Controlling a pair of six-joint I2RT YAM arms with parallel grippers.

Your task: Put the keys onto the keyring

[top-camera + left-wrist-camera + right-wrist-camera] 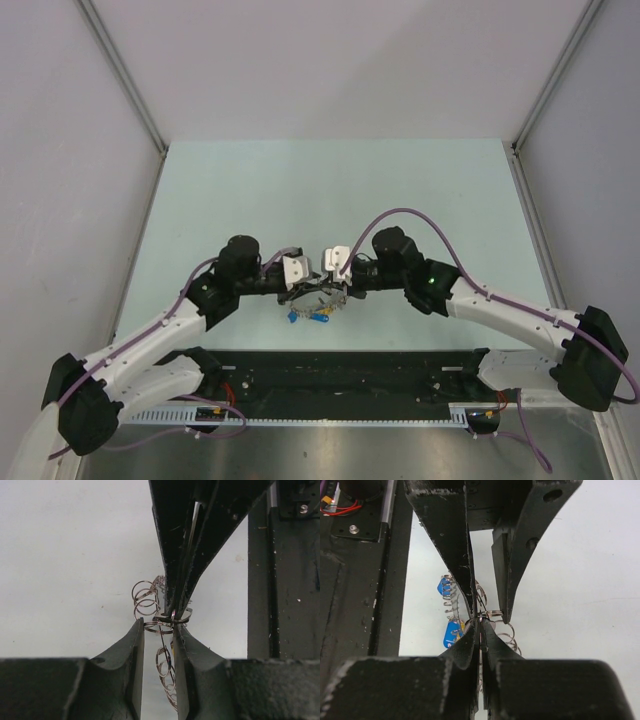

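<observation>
Two grippers meet tip to tip over the pale green counter [330,180], towards its near edge. The left gripper [158,630] is clenched on the keyring [159,625]. One small wire loop of the ring lies flat across the narrow gap between its jaws and touches both fingers [134,650]. The right gripper [480,630] comes in from the opposite side with its jaws pressed fully together. Their tips pinch the rim of that same loop.

More thin wire loops of the keyring show above and below the grip, stacked like a coil. In the top view the keyring appears as a small grey ring between the two grippers.

The keys [452,633] sit just beside the loops, on the side nearer the counter's near edge. Two blue plastic heads show clearly in the right wrist view, one above the other, with a hint of yellow beside the lower one. Whether the keys are threaded on the wire, or touch the counter, cannot be told. Purple cables [400,212] arch over both wrists.
</observation>
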